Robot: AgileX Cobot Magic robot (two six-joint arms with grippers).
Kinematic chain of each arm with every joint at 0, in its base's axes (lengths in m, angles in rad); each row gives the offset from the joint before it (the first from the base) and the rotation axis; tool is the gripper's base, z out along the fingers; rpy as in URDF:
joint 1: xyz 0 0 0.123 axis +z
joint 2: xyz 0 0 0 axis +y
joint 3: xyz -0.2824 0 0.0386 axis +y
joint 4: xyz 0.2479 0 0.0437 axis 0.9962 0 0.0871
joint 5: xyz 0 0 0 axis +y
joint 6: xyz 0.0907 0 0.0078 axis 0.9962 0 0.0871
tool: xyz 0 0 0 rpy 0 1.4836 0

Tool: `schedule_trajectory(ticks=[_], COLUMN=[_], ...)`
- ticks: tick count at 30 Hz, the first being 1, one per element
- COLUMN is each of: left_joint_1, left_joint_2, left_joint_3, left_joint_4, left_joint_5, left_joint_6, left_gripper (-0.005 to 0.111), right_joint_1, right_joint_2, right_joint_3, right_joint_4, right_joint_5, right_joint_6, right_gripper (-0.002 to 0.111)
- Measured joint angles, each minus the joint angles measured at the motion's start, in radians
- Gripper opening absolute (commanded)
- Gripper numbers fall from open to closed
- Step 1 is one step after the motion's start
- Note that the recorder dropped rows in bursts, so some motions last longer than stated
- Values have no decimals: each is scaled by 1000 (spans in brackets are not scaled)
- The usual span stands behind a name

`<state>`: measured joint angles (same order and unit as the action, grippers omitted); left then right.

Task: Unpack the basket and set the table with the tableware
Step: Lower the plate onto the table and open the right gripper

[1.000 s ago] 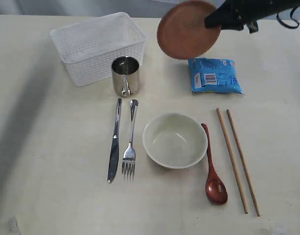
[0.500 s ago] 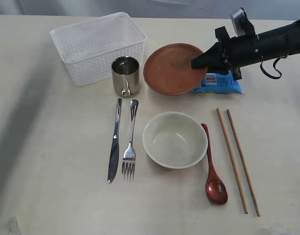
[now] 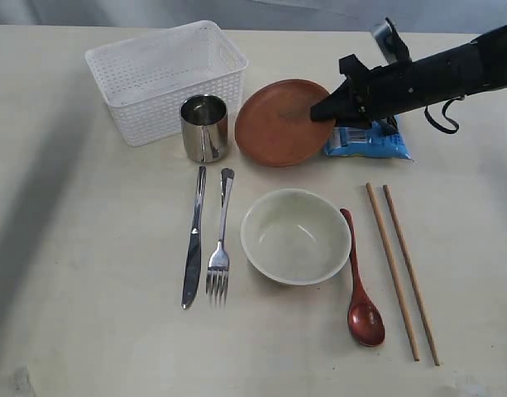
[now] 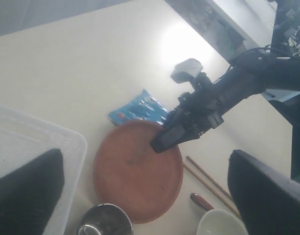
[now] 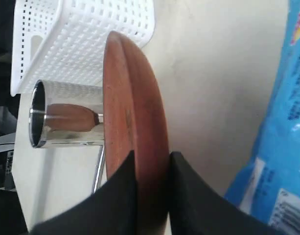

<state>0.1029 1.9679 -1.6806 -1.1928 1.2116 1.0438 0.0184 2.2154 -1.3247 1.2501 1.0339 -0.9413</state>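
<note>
My right gripper (image 3: 323, 109) is shut on the rim of the reddish-brown plate (image 3: 278, 122), which lies low and slightly tilted on the table (image 3: 88, 289), touching the steel cup (image 3: 204, 127). The right wrist view shows both fingers (image 5: 115, 196) pinching the plate's edge (image 5: 132, 112). The white basket (image 3: 166, 78) stands behind the cup. Knife (image 3: 193, 240), fork (image 3: 220, 240), cream bowl (image 3: 295, 236), dark red spoon (image 3: 358, 281) and two chopsticks (image 3: 402, 269) lie in a row in front. My left gripper (image 4: 145, 196) hangs open high above the plate (image 4: 135, 181).
A blue snack packet (image 3: 369, 142) lies under the right arm, just right of the plate. The basket's rim (image 4: 66, 134) sits well below the left gripper's fingers.
The right gripper has lowered the plate from the air down to the table, left of the packet. The plate's edge nudged the cup slightly left and turned it.
</note>
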Motion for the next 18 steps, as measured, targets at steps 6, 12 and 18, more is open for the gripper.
schedule_trajectory(ticks=[6,12,18], left_joint_1=[0,0,0], left_joint_2=[0,0,0], left_joint_3=[0,0,0], left_joint_4=[0,0,0], left_joint_5=[0,0,0], left_joint_6=[-2,-4,-4], left_gripper=[84,84,84], right_joint_1=[0,0,0], right_joint_2=[-1,-2,-7], right_joint_3=[0,0,0], right_joint_4=[-61,-71,-107], right_joint_5=[-56,-60,-81], right_joint_6=[46,59,85], right_gripper=[35,43,49])
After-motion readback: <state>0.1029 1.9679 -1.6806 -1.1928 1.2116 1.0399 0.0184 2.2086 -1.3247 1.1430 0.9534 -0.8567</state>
